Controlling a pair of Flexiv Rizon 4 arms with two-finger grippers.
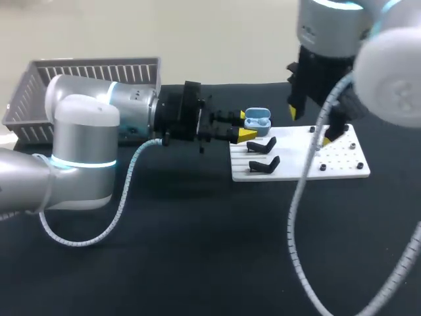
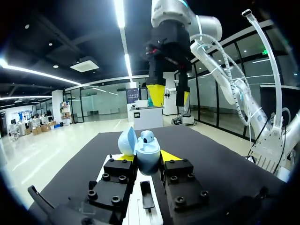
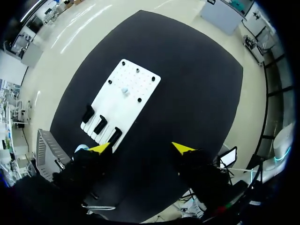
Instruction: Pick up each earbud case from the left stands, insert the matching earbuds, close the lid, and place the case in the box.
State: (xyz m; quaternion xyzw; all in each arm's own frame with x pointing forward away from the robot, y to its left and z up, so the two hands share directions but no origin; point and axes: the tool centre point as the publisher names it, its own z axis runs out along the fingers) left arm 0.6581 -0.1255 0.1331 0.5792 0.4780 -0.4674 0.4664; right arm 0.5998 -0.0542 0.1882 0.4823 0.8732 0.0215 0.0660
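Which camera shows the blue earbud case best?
Left wrist view: the blue earbud case is close up, lid open, held in the left gripper. Head view shows it small; right wrist view, only a sliver behind the right gripper's finger.

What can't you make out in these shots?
Case contents: left wrist view, its shell hides the sockets; head view does show both earbuds.
Pale speck on the board: right wrist view, too small to identify.
Basket inside: head view, the left arm covers it.
Board's far edge: head view, the right arm covers part.
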